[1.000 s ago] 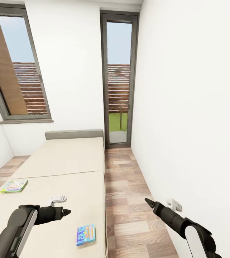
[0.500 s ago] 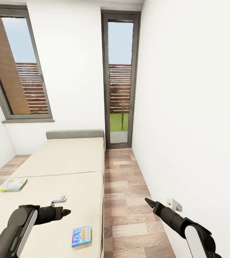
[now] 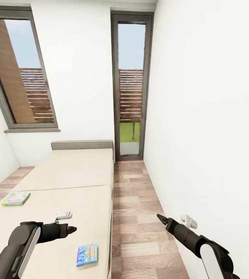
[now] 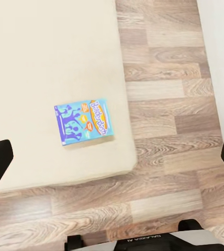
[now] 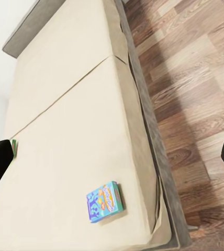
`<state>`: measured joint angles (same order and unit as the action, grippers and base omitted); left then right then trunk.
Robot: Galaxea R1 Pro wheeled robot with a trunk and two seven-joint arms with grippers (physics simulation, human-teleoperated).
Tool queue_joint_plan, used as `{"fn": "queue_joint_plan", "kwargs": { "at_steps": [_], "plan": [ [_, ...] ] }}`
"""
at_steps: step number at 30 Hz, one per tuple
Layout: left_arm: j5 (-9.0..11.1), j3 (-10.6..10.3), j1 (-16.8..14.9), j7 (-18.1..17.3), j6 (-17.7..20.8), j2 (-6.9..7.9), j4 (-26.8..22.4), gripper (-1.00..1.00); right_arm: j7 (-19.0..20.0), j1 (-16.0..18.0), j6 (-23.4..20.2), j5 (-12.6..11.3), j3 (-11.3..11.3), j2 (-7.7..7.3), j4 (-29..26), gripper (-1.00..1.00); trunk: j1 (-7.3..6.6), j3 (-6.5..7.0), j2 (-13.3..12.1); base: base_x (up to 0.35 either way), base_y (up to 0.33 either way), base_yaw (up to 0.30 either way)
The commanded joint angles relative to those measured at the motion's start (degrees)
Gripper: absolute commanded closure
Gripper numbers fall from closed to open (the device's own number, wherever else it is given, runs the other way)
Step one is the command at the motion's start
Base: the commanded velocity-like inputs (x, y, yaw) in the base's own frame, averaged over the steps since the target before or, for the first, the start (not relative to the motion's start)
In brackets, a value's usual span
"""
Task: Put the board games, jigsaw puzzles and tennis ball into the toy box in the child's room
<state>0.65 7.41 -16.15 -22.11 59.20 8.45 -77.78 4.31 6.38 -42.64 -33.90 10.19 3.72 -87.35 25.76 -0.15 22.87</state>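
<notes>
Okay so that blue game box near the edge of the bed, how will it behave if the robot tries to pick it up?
The blue game box looks like flat, thin cardboard, so probably stiff and light. It lies flat on the soft cream bed, so it likely won't roll; pressing down may sink it.

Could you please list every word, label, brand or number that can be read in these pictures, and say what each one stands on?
Flat blue printed game box near the edge of the cream mattress: an orange band of lettering on its lid, reading "Balderdash".
Flat green-edged printed game box farther along the bed: multicoloured print, too small to read.
Small white wall socket by the wood-plank floor: no text visible.
</notes>
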Motion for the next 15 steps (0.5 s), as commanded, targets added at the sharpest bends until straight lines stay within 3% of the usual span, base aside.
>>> {"fn": "queue_joint_plan", "kwargs": {
  "at_steps": [1,7,15],
  "plan": [
    [0.1,0.1,0.0,-0.1,0.3,-0.01,0.0,-1.0,0.4,0.0,-0.3,0.3,0.2,0.06,0.0,-1.0,0.02,-0.03,0.0,0.001,-0.191,0.119],
    [0.1,0.1,0.0,-0.1,0.3,0.01,0.0,-1.0,0.4,0.0,-0.3,0.3,0.2,0.06,0.0,-1.0,0.02,-0.03,0.0,0.0,-0.124,0.145],
    [0.1,0.0,0.0,-0.1,0.3,-0.01,0.0,-1.0,0.4,0.0,-0.3,0.3,0.1,0.06,0.0,-1.0,0.02,-0.03,0.0,0.0,-0.029,0.042]
  ]
}}
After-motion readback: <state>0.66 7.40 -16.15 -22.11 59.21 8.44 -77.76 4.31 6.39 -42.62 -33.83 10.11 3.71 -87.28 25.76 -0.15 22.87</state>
